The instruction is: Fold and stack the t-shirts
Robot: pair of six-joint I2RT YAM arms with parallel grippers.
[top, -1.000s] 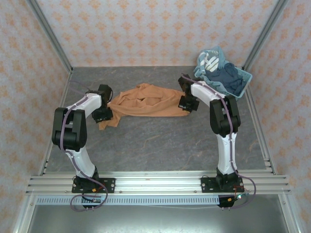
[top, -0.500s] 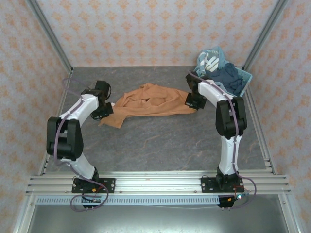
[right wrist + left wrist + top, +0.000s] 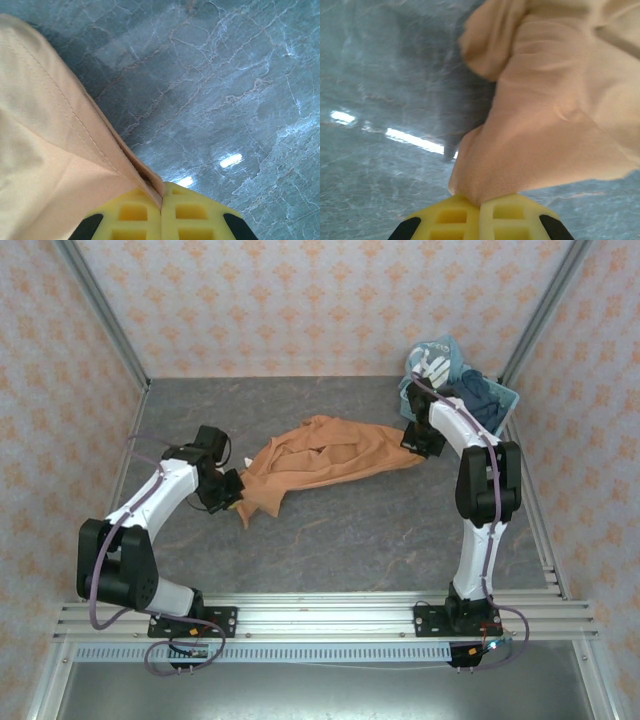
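Orange-brown t-shirt [image 3: 330, 455] spans between the left gripper [image 3: 480, 206] and right gripper [image 3: 161, 201], each pinched tight on its cloth.

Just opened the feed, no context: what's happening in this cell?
Both arms are gripping one orange-brown t-shirt over the grey table. The left end effector is shut on its near-left end. The right end effector is shut on its far-right edge, close to the light blue basket holding other clothes. The shirt is bunched and wrinkled between them, not yet spread flat or folded, and nothing is stacked.
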